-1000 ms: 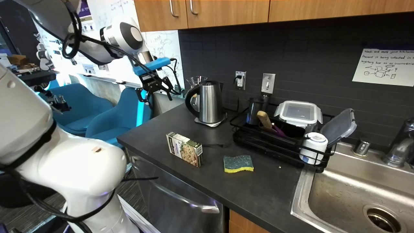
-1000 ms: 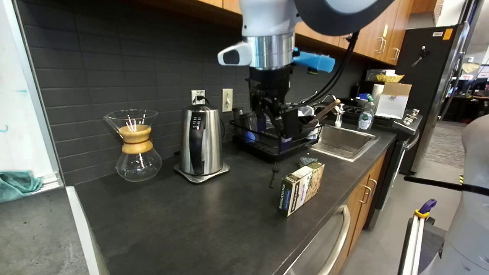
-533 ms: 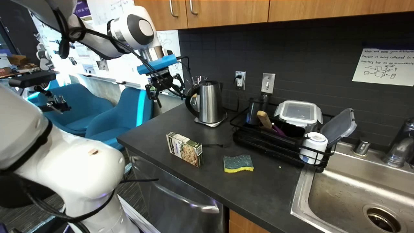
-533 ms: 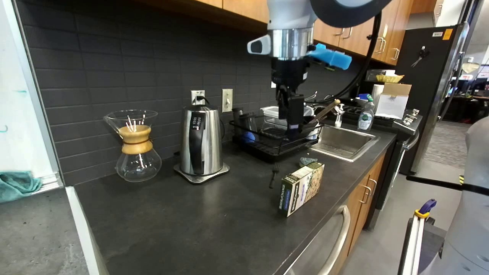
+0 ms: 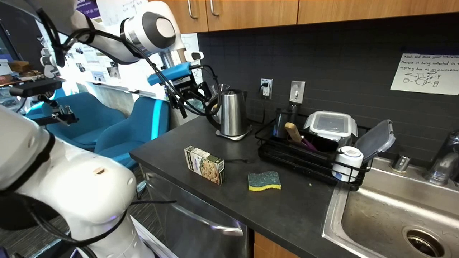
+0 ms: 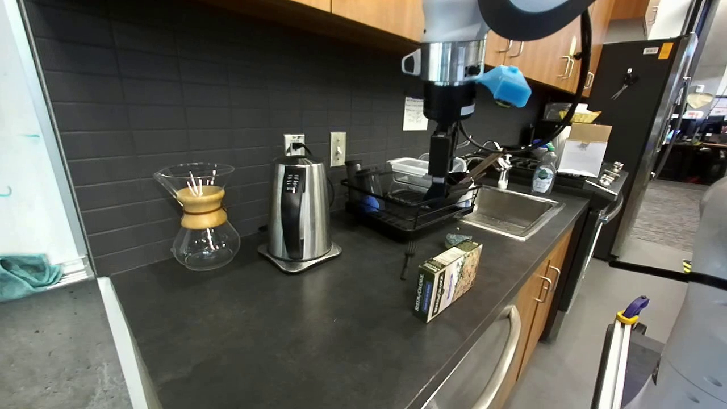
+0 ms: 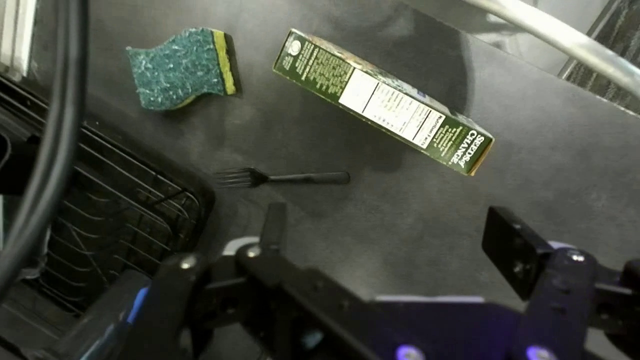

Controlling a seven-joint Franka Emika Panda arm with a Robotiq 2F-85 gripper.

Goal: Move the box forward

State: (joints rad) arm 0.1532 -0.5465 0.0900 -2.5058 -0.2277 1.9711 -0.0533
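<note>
The box (image 5: 204,166), a green-and-white carton with a food picture on its face, stands on its narrow edge on the dark countertop in both exterior views. Its printed top edge (image 7: 385,106) runs diagonally across the upper part of the wrist view. My gripper (image 7: 390,227) is spread wide, with only bare counter visible between its fingers. It hangs well above the counter, apart from the box, and appears as the black gripper (image 6: 441,173) in an exterior view. One dark finger pad (image 7: 512,250) shows clearly at the right of the wrist view.
A green-yellow sponge (image 5: 264,181) and a dark fork (image 7: 310,178) lie near the box. The steel kettle (image 6: 301,210) and glass coffee maker (image 6: 205,244) stand toward the wall. A black dish rack (image 6: 397,221) sits before the sink (image 5: 394,211). The counter's front edge runs close to the box.
My gripper has shifted rightward in both exterior views and its wrist has turned, swinging the blue camera mount round. The box stays where it was, and the jaws remain apart.
</note>
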